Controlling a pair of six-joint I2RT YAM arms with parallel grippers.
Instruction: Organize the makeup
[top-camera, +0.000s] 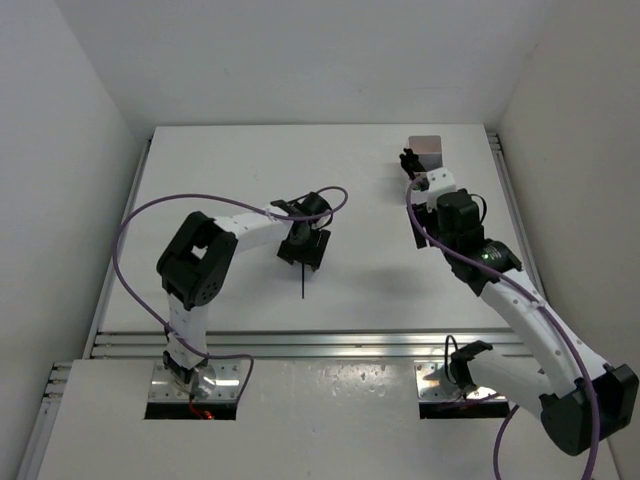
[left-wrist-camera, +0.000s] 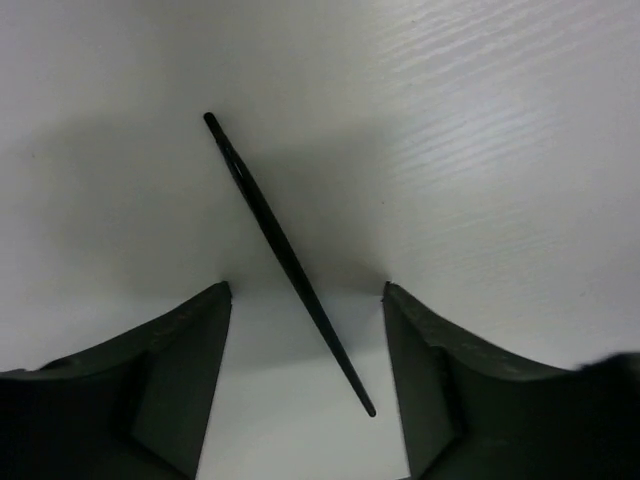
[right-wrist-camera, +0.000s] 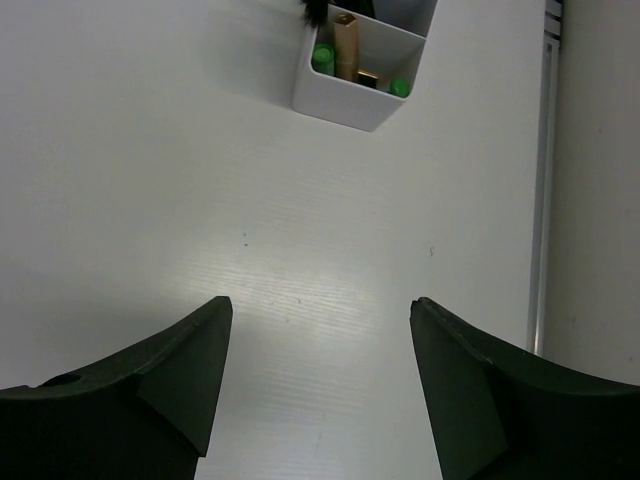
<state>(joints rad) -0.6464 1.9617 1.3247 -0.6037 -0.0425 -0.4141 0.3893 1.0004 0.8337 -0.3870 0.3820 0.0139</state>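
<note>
One thin black pencil (left-wrist-camera: 285, 255) lies flat on the worktop (left-wrist-camera: 500, 150), running 11 to 5 o'clock between my left fingers (left-wrist-camera: 180, 370), which are spread wide and clear of it. Left arm bent, wrist tipped down. My right fingers (right-wrist-camera: 170, 390) are spread and empty, arm stretched toward 11 o'clock. There: one white box (right-wrist-camera: 345, 105) holding two green tubes (right-wrist-camera: 323, 57) and one tan cylinder (right-wrist-camera: 346, 45).

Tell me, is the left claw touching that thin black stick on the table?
Apart. Left wrist view shows bare table separating the thin black stick from both fingers of the left gripper.
</note>
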